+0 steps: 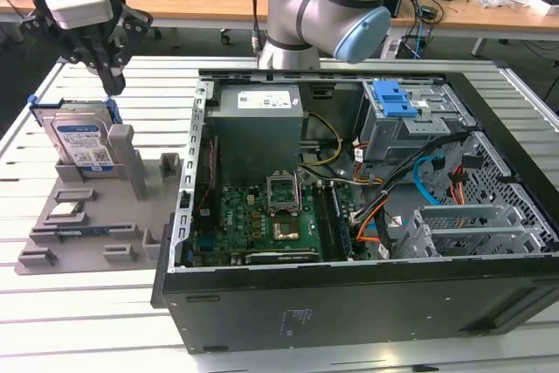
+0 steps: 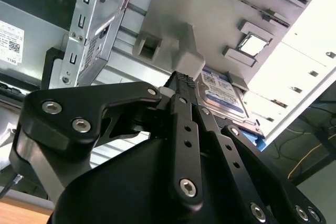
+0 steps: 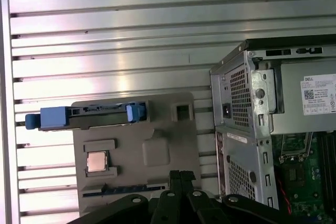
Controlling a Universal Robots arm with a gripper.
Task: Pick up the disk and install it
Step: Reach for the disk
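The disk [image 1: 80,146] stands upright on its edge in a slot of the grey holder tray [image 1: 131,216], at the exterior view's left. It is silver with a white and blue label and a blue bracket around it. My gripper [image 1: 113,86] hangs just above the disk's upper corner, apart from it, with its fingers shut together on nothing. In the first wrist view the disk [image 3: 86,116] shows edge-on, away from the fingertips [image 3: 180,174]. In the second wrist view the disk [image 2: 223,95] lies beyond the closed fingers [image 2: 181,80].
A small square silver chip [image 1: 68,210] lies on the tray. The open computer case [image 1: 349,303] takes up the middle and the exterior view's right, with a grey power supply [image 1: 258,133], a motherboard [image 1: 271,216] and a drive bay with a blue latch [image 1: 393,98].
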